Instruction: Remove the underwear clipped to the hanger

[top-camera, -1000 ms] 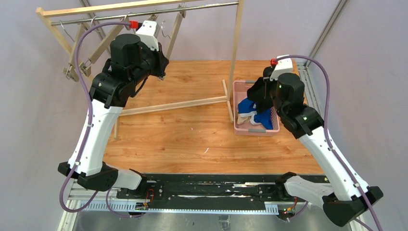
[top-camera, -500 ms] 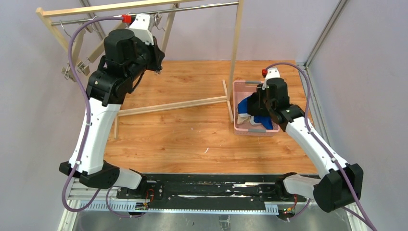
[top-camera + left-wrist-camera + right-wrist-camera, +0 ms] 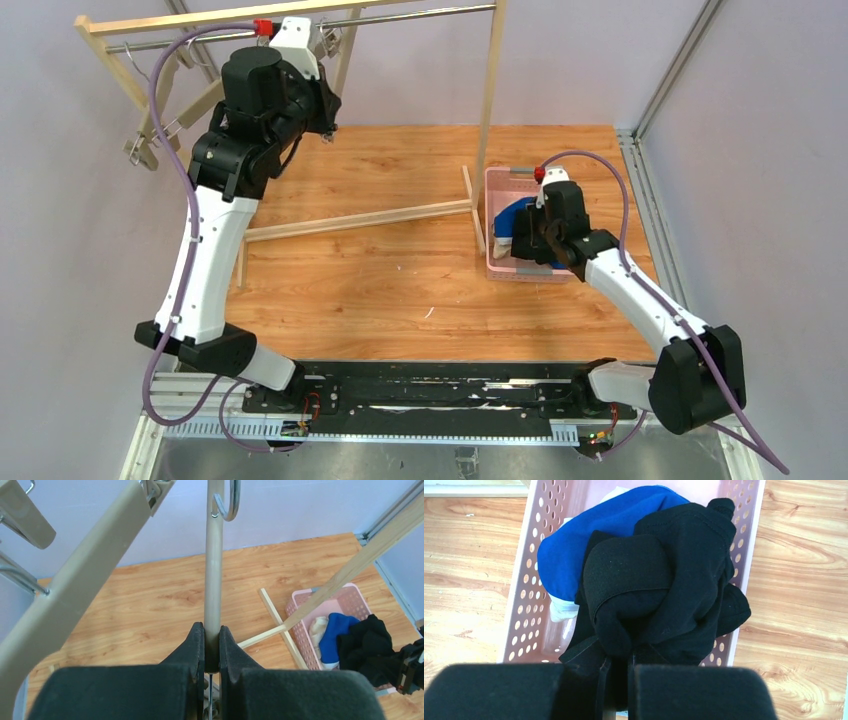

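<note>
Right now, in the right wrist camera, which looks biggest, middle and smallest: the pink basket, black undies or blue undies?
1. pink basket
2. black underwear, though it hangs nearest the camera, which may flatter it
3. blue underwear, partly covered by the black

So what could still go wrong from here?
The black briefs bunched in the right fingers hang inside the basket, though on release they might drape outside. The left fingers are clamped on what looks like a hanger's thin hook at the rack; a pull could shift that light frame.
</note>
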You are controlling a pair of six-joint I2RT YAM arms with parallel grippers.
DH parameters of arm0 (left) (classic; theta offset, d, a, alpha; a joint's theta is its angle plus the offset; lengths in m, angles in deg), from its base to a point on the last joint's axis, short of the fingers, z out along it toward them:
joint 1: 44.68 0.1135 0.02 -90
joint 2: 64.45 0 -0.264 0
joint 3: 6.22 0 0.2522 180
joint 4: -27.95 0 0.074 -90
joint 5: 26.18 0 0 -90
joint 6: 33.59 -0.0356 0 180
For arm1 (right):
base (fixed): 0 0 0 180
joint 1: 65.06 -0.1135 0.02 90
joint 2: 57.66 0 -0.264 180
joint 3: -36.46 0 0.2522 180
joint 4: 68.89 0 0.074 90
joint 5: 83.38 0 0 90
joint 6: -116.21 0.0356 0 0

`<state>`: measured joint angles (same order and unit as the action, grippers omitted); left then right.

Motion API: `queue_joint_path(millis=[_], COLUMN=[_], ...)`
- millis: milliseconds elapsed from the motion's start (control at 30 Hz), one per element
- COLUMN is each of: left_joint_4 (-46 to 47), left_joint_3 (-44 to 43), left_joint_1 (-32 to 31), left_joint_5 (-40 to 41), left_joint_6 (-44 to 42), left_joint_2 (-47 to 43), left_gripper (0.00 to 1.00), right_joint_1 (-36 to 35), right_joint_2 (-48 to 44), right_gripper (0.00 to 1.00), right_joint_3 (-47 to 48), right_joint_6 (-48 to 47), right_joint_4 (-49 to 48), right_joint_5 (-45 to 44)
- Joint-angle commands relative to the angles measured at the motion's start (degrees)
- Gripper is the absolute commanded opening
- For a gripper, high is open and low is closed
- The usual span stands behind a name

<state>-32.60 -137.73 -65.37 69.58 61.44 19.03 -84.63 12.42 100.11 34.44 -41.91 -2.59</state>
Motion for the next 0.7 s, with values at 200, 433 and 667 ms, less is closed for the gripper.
queue_joint_path(millis=[200, 433, 667], left_joint_4=[-1.36, -1.57, 1.08], left_joint_3=[-8.82, -3.87, 1.40], left_joint_1=[2.05, 2.15, 2.14], left_joint_5=[-6.08, -7.30, -7.01], left_joint_6=[-0.72, -1.43, -1.18], left_joint_2=[6.84, 4.91, 0.14], left_gripper=[0.00, 0.01, 0.34], right_joint_1=[0.76, 0.73, 0.76], right_joint_2=[0.58, -0.81, -3.34], right_gripper=[0.03, 0.09, 0.66], right_joint_3=[-2.18, -1.94, -1.62], right_joint_6=[2.06, 2.71, 2.57], right_joint_4=[-0.93, 0.28, 0.95], right_joint_5=[2.87, 4.03, 3.89])
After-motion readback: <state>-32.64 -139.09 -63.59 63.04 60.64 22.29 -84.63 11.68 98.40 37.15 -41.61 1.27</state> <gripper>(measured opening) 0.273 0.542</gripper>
